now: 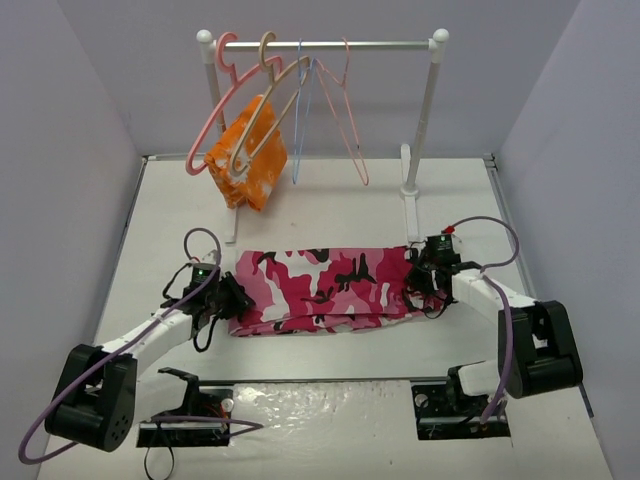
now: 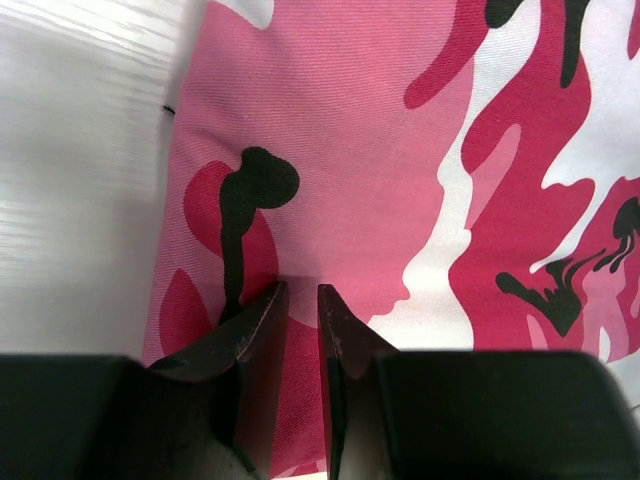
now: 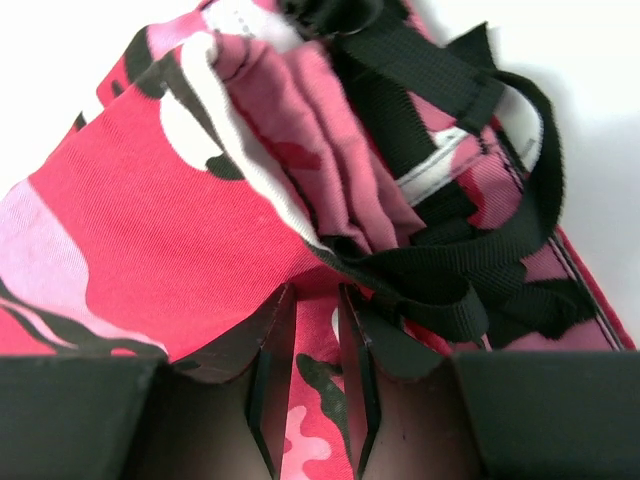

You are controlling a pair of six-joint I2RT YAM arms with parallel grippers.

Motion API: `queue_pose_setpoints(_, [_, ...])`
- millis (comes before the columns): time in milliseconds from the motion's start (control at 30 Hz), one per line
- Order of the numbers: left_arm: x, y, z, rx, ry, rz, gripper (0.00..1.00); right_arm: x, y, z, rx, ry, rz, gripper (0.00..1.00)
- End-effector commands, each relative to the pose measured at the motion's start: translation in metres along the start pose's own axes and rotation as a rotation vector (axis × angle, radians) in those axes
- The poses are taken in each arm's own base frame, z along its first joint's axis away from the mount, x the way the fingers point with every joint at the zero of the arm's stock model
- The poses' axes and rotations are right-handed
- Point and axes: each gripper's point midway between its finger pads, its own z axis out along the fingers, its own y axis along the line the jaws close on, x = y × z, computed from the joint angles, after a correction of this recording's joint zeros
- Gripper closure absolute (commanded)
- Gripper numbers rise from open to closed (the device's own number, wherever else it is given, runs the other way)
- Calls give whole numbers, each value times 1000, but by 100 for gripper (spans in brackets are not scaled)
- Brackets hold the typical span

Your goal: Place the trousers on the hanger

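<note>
The left gripper (image 2: 300,290) is nearly shut and is over the left end of the trousers (image 1: 325,285). The right gripper (image 3: 315,290) is nearly shut too and is opening at the right end, by the black straps (image 3: 450,270). The trousers lie flat and folded on the white table (image 1: 330,200). The tan hanger (image 1: 288,82) hangs on the rail (image 1: 330,44) behind.

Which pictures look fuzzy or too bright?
Left wrist: the table beside the trousers is streaky and washed out. Right wrist: the table behind the trousers is blown out to plain white. Top external: sharp, but glare shines on the table's near strip.
</note>
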Motion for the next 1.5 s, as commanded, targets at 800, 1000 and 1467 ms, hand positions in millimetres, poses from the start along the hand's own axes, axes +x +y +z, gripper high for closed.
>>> queue_pose_setpoints(800, [-223,-257,-260,247,-596,756,6,-155,90,-176,-226,-478,-362,8])
queue_pose_setpoints(1000, [-271,-322,-253,355,-608,886,6,-147,93,-173,-257,-447,-408,8])
queue_pose_setpoints(1467, [-335,-339,-166,317,-589,938,17,-132,88,-158,-263,-394,-431,8])
